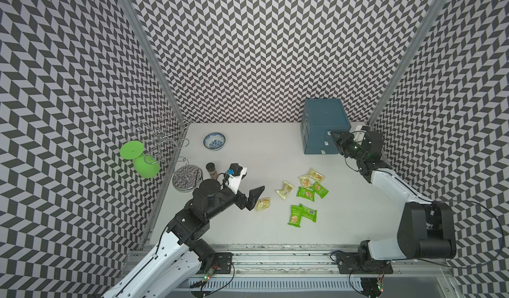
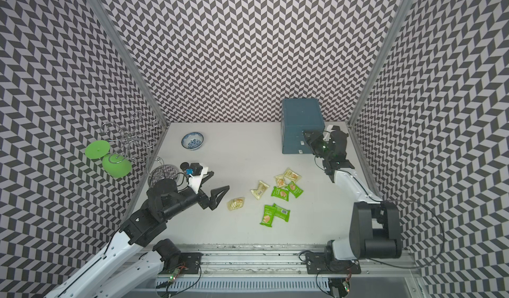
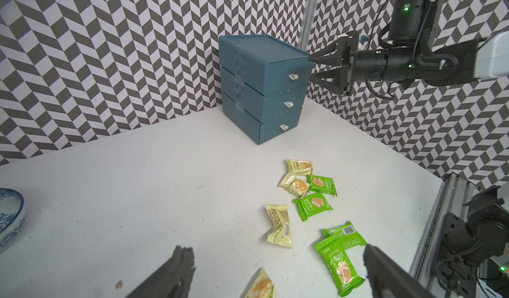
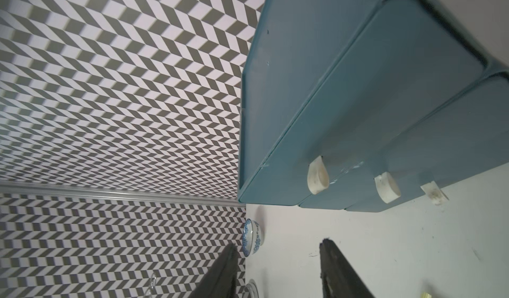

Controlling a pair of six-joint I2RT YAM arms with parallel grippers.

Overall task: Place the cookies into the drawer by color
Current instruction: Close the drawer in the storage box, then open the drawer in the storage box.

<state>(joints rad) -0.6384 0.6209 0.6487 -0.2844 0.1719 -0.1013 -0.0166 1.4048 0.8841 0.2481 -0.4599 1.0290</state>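
The white table [image 1: 261, 156] carries a blue drawer unit [image 1: 322, 123], a patterned bowl [image 1: 214, 141], a brown jar [image 1: 212, 170], a wire stand [image 1: 186, 178], and scattered green cookies [image 1: 305, 194] and pale yellow cookies [image 1: 285, 190].

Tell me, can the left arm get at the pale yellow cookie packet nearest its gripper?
Probably yes. The left gripper is open and hovers right by that pale yellow cookie packet, which lies alone on the table with nothing covering it.

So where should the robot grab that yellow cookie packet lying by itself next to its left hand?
Probably across its middle, coming straight down from above. The yellow packet lies flat on the table, apart from the other packets, so nothing blocks its sides; the left gripper, fingers open, hangs right by it.
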